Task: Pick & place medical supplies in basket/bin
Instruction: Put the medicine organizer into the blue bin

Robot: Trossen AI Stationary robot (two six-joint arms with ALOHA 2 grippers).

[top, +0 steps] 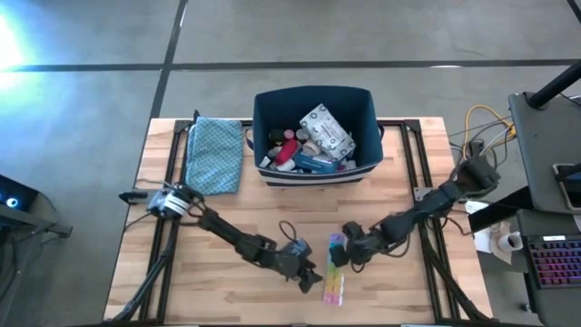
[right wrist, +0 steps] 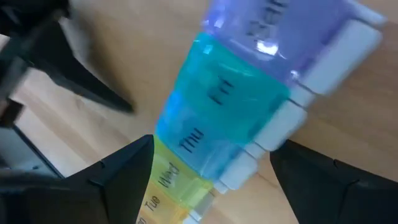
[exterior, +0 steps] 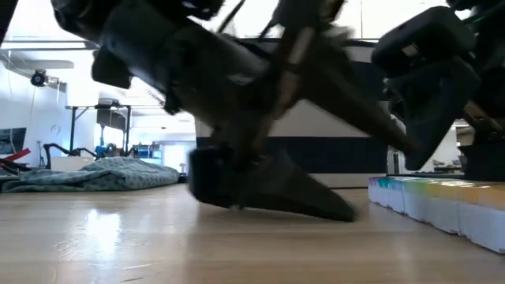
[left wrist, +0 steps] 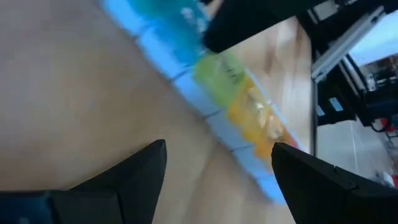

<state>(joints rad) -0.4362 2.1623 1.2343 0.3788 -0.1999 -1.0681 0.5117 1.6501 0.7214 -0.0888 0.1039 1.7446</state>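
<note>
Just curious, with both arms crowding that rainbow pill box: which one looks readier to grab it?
Probably the right. Its open claw sits directly over the pill organiser, fingers on either side. The left claw, also open, is moving beside the box.

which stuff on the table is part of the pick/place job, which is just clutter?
Job:
- pill organiser, on the table between both open tools, left tool and right tool
- navy bin, already holding bottles, tubes and a flat packet

Clutter:
- blue patterned cloth, left of the bin
- keyboard and cables, off to the right
</note>
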